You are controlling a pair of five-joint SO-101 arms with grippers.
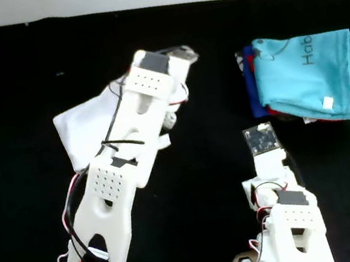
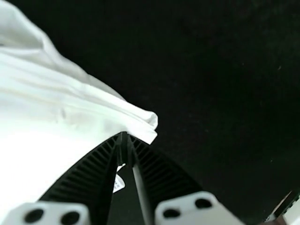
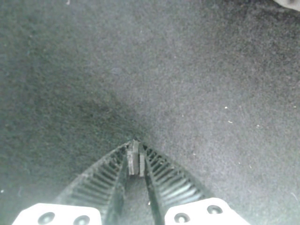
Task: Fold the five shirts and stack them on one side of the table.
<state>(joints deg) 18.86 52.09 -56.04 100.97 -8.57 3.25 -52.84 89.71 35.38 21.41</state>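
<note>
A white shirt [image 1: 85, 128] lies folded on the black table at the left, partly under the left arm. My left gripper [image 2: 125, 138] is shut near an edge of this white shirt [image 2: 56, 112], with nothing between its fingers. A stack of folded shirts [image 1: 309, 78] sits at the back right, with a turquoise one on top and blue and red ones beneath. My right gripper [image 3: 135, 149] is shut with nothing in it, just above the bare black cloth near the table's front, short of the stack.
The black table cloth [image 1: 9, 77] runs to a pale wall at the back. Open cloth lies between the white shirt and the stack. The right arm's body [image 1: 287, 219] stands at the front right.
</note>
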